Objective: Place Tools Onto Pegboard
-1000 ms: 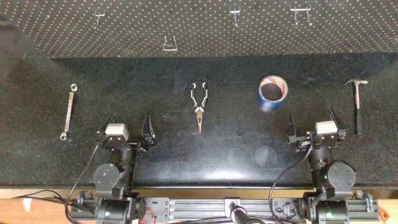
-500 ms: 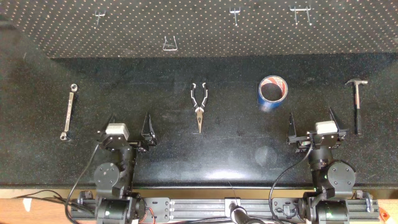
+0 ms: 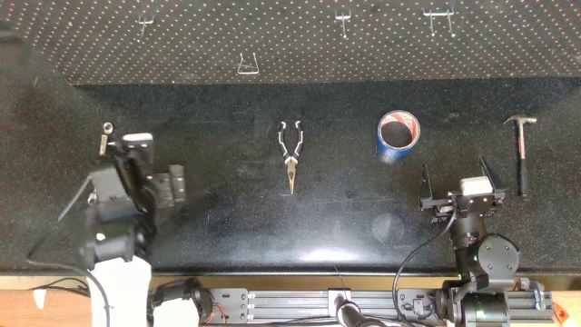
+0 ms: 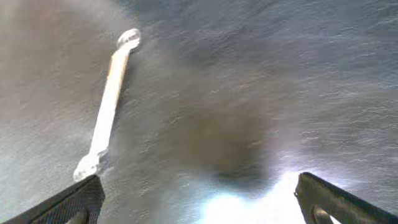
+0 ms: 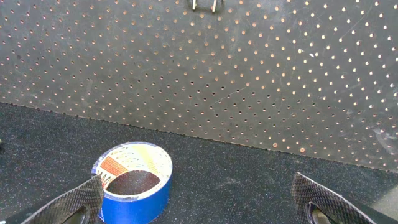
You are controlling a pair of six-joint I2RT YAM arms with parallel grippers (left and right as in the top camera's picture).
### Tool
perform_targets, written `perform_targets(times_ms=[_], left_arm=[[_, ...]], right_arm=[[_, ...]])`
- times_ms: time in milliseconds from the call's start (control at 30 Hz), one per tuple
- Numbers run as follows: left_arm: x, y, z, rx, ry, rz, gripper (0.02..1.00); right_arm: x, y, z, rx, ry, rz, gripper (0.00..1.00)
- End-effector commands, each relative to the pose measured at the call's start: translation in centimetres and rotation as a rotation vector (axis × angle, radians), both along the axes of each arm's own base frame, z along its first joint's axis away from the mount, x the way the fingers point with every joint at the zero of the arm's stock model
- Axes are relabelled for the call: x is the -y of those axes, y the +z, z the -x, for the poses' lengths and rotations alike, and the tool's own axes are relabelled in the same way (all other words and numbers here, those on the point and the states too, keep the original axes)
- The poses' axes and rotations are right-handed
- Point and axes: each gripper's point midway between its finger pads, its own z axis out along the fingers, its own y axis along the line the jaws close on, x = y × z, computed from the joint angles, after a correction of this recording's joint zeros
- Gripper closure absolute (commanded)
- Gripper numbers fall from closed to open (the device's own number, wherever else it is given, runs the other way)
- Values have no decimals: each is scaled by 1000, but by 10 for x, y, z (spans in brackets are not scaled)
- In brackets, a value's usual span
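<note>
A silver wrench (image 4: 109, 106) lies on the black table, ahead and to one side of my open left gripper (image 4: 199, 183), which hovers above the mat with nothing in it. From above, the left arm (image 3: 118, 195) covers most of the wrench; just its far ring end (image 3: 107, 128) shows. Needle-nose pliers (image 3: 290, 153) lie mid-table. A blue tape roll (image 3: 398, 134) (image 5: 132, 180) stands just ahead of my open, empty right gripper (image 3: 454, 174) (image 5: 196, 183). A hammer (image 3: 521, 154) lies at the far right. The pegboard (image 3: 290, 36) spans the back.
Metal hooks hang on the pegboard: one at the left (image 3: 145, 23), a wire loop (image 3: 248, 64) lower down, one at the centre (image 3: 341, 18) and a double hook at the right (image 3: 438, 18) (image 5: 205, 5). The table's front edge runs near the arm bases.
The left arm has risen and swung left and forward from its rest pose, so that it is now above the wrench. The right arm and all tools have stayed put.
</note>
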Motion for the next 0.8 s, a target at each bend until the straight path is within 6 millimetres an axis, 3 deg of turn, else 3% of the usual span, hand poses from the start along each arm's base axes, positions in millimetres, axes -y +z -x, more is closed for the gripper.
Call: perform_targets(times_ms=[33,167,300,400,600,800], left_arm=[[-67,0,32,-224,102,-148,23],[-105,-13,65,-270,108,-79,23],[-110,-46,69,-286,21,80,25],[-113,-56,48,-254,-30,191,25],[-154,-59,8,-269,-53,226,25],[-146,-76,-32,-308,-153,235,25]], right_arm=[[-3,-1,0,2,18,10,23],[-3,-1,0,2,18,10,23],[-3,-1,0,2,18,10,23],[-3,-1,0,2,18,10,23],[-3,-1,0,2,18,10,23],[-3,-1,0,2,18,10,23]])
